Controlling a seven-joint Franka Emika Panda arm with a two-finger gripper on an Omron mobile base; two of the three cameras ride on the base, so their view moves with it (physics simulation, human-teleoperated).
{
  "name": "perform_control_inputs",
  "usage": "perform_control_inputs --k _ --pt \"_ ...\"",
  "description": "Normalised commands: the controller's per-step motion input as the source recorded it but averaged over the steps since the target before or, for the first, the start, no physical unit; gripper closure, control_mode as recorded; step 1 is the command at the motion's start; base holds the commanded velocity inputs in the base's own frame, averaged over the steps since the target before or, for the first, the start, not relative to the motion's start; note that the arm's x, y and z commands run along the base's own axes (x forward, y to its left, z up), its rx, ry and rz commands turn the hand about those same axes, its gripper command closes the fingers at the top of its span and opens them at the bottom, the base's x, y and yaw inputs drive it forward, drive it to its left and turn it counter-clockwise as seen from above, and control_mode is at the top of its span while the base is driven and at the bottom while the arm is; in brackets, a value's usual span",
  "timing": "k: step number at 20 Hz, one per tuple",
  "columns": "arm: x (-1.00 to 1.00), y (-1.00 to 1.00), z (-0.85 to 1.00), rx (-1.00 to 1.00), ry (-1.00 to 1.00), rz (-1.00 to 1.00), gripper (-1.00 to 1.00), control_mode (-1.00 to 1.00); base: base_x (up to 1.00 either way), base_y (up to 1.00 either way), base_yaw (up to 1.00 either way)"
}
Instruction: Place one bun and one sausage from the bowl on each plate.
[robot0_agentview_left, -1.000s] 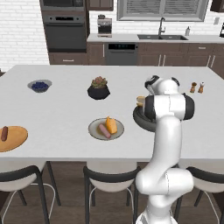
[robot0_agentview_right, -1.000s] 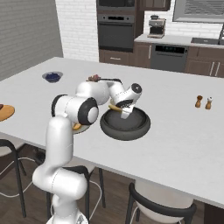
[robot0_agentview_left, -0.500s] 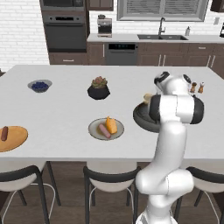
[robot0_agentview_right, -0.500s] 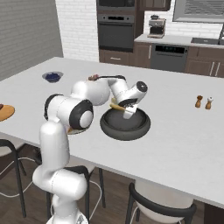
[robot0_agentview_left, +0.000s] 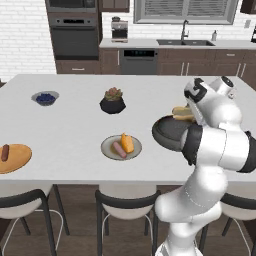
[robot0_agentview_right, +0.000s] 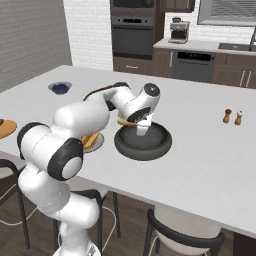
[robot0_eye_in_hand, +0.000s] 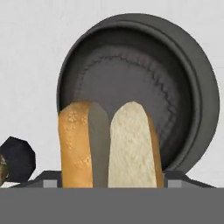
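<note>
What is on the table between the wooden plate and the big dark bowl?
The grey plate, with a bun and a sausage on it, sits between the wooden plate and the bowl, as the left base view shows.

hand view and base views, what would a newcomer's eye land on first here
The split bun held between the gripper's wide jaws, just above the dark bowl. Next, the grey plate at the counter's near edge already holding a bun and sausage, while the wooden plate far left has just a sausage.
</note>
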Motion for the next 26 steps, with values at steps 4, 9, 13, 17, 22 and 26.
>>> perform_control_inputs --k 4,9,13,17,22,26 --pt "-0.87 0.98 0.04 -0.39 0.12 0.07 1.00 -1.00 0.00 0.00 0.00" --pt "-0.39 0.49 -0.02 -0.02 0.00 0.09 1.00 1.00 -0.08 0.40 0.04" --pt "0.00 0.00 0.00 0.00 0.00 0.00 1.00 1.00 -0.03 1.00 0.01" --pt "0.00 0.00 0.00 0.00 0.00 0.00 1.00 1.00 -0.07 1.00 -0.03" --pt "0.00 0.00 0.00 0.00 0.00 0.00 1.00 1.00 -0.22 1.00 -0.26" --pt "0.00 0.00 0.00 0.00 0.00 0.00 1.00 1.00 -0.13 1.00 -0.27"
